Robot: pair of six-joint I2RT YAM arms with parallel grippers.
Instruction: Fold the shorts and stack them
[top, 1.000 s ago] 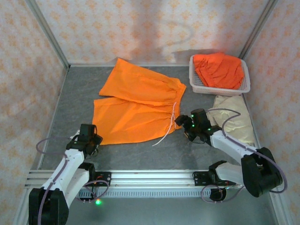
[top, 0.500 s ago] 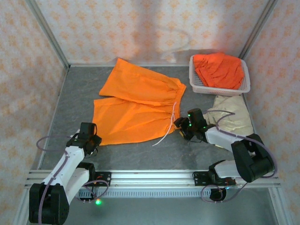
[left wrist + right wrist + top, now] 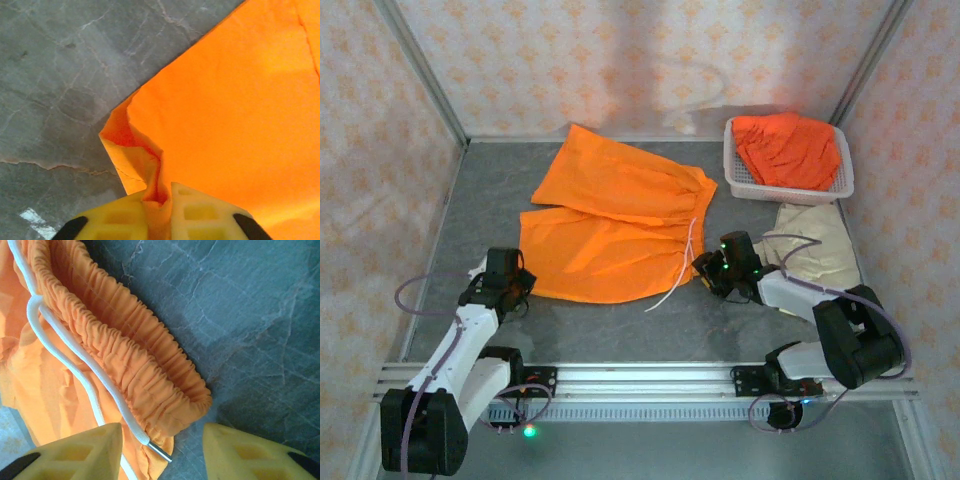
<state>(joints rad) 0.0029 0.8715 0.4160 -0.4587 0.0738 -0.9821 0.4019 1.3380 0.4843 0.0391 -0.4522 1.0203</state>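
While left gripper [image 3: 159, 202] clamps the orange shorts' [image 3: 240, 100] hem [image 3: 131, 159], right gripper [image 3: 162, 434] gapes at waistband [image 3: 150, 372].

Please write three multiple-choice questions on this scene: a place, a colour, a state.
1. Where does the white basket stand? A. far right corner B. near left corner C. centre
2. The spread orange shorts' drawstring is: A. black B. white C. green
3. The left claw is: A. open over bare table B. gripping the basket C. shut on the shorts' corner
Answers: 1 A, it sits far back at the right; 2 B, the cord lies white on the orange waistband; 3 C, cloth is pinched between its fingers.
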